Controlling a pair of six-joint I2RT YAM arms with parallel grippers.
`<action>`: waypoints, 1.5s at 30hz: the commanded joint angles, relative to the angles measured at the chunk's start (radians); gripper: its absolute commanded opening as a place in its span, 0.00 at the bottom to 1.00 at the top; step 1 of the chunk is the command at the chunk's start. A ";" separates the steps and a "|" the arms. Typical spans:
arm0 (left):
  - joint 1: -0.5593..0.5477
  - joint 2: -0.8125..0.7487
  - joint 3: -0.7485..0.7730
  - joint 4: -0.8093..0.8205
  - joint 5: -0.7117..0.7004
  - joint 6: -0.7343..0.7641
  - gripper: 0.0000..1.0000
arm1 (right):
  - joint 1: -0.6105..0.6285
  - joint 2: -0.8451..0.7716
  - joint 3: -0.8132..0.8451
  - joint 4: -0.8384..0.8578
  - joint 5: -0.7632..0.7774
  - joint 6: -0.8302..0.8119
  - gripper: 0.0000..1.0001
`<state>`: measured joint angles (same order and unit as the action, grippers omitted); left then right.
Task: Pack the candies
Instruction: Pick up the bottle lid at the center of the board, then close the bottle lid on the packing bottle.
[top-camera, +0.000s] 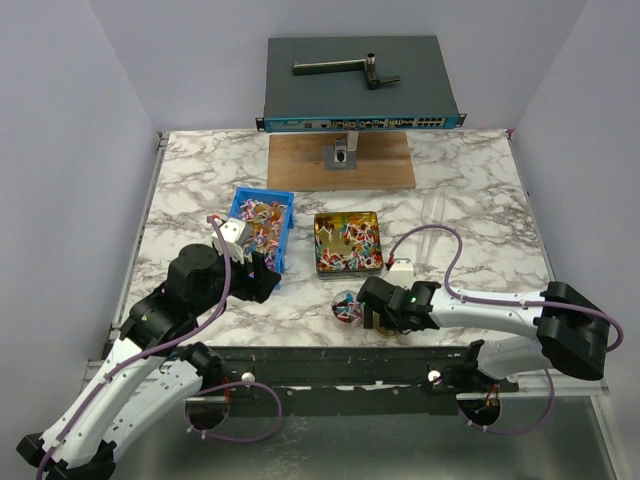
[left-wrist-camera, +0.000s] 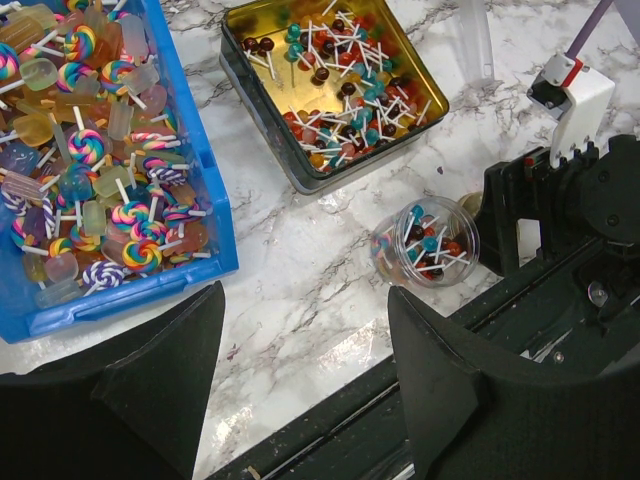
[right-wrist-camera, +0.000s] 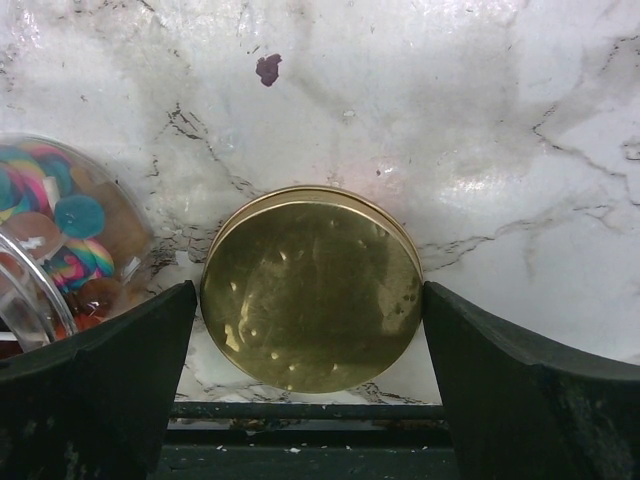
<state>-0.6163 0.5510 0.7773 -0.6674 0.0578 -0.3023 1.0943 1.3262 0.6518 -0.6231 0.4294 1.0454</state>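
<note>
The candies are small lollipops. Several fill a clear round jar (top-camera: 345, 307) (left-wrist-camera: 428, 240) (right-wrist-camera: 60, 240) standing near the table's front edge. More lie in a gold square tin (top-camera: 318, 245) (left-wrist-camera: 290, 170) and a blue bin (top-camera: 287, 235) (left-wrist-camera: 215, 200). My right gripper (top-camera: 375, 318) (right-wrist-camera: 310, 300) is low at the table, with one finger against each side of a round gold lid (right-wrist-camera: 310, 290) that lies flat just right of the jar. My left gripper (top-camera: 260, 275) (left-wrist-camera: 305, 300) is open and empty above bare marble, between the bin and the jar.
A network switch (top-camera: 360, 85) on a wooden board (top-camera: 340, 160) stands at the back. A clear plastic tube (top-camera: 432, 215) lies right of the tin. The black front rail (top-camera: 330, 360) runs just below the lid and jar.
</note>
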 joint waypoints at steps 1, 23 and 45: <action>0.004 -0.008 -0.009 0.008 -0.015 -0.003 0.69 | 0.011 0.008 0.004 -0.007 0.046 0.002 0.94; 0.004 -0.009 -0.009 0.008 -0.020 -0.003 0.69 | 0.022 -0.082 0.095 -0.163 0.106 -0.011 0.72; 0.004 0.001 -0.009 0.008 -0.020 -0.003 0.69 | 0.065 -0.036 0.348 -0.246 0.099 -0.135 0.69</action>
<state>-0.6163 0.5507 0.7773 -0.6678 0.0578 -0.3023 1.1374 1.2438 0.9470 -0.8608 0.5159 0.9482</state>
